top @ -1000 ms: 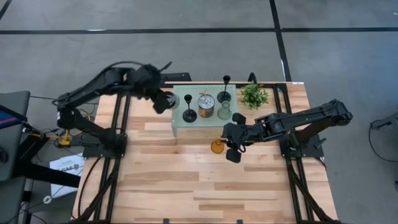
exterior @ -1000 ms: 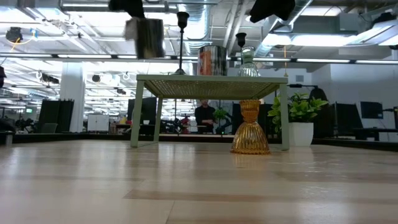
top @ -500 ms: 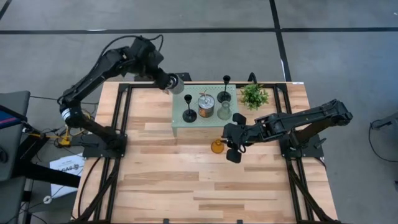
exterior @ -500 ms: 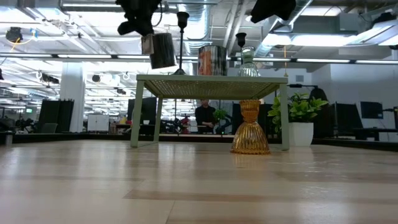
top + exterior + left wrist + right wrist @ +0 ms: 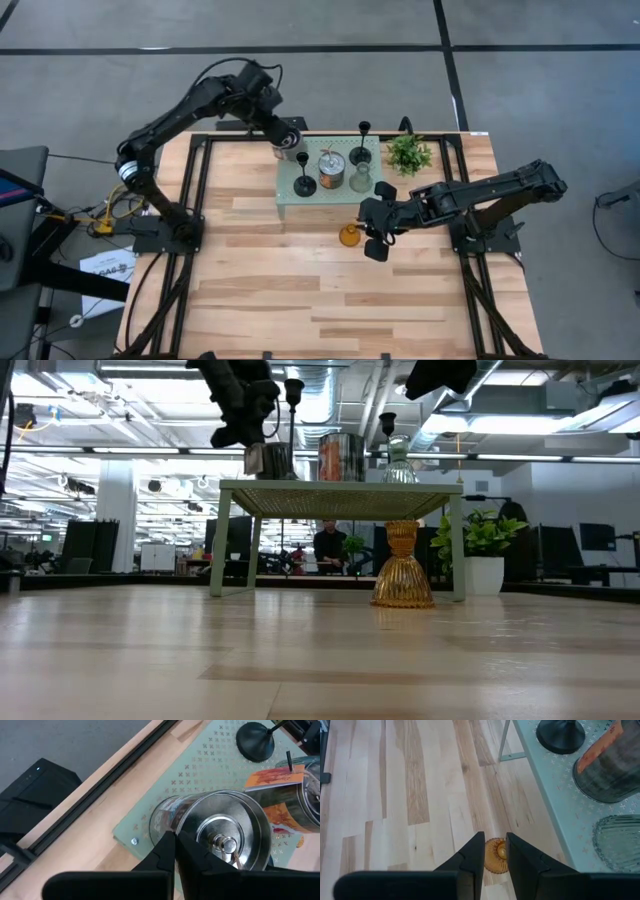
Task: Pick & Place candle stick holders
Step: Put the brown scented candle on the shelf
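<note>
My left gripper [image 5: 282, 134] is shut on a silvery cup holder [image 5: 220, 827] at the far left corner of the pale green stand [image 5: 288, 205]. The cup [image 5: 268, 460] is tilted; whether its bottom touches the stand I cannot tell. On the stand rest two black stemmed holders [image 5: 304, 182] [image 5: 363, 148], a second silvery cup with an orange label [image 5: 331, 166] and a clear glass holder [image 5: 360, 179]. The amber glass holder [image 5: 402, 566] stands on the table in front of the stand. My right gripper [image 5: 495, 851] hangs open high above it. My left gripper pinches the cup's rim [image 5: 176, 826] on one side between its two fingers [image 5: 164, 847]. They slant down at it from the table's left and far side. The cup tips with its open mouth toward the gripper, low over the stand's corner.
A small green potted plant [image 5: 408, 153] stands at the stand's right end. Bare wooden table [image 5: 300, 290] stretches in front of the stand and to its left.
My left gripper has carried the silvery cup toward the table's far edge and to the right, over the stand's far left corner, sinking close to the stand's top. The cup has tipped a little on the way.
</note>
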`<action>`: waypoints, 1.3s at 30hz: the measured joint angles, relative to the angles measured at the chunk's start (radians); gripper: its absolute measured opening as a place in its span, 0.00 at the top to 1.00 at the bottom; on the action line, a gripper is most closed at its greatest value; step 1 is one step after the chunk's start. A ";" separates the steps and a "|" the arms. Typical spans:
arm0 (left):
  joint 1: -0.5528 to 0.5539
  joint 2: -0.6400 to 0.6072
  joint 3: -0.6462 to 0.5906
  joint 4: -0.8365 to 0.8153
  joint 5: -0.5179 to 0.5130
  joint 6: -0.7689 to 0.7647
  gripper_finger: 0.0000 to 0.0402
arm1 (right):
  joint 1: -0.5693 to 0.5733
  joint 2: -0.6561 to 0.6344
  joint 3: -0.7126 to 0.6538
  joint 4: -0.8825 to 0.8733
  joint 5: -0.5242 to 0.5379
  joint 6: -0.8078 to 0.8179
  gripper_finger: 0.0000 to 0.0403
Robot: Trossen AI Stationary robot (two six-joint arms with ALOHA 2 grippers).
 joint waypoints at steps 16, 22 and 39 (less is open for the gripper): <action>0.016 0.004 0.000 0.007 0.029 -0.003 0.99 | 0.000 0.000 0.000 0.002 0.000 0.000 0.83; 0.016 0.004 0.000 0.002 0.030 -0.007 0.99 | 0.000 0.000 0.000 0.002 0.000 0.000 0.83; 0.015 0.038 0.000 -0.027 0.035 -0.010 0.99 | 0.000 0.000 0.000 0.002 0.000 0.000 0.83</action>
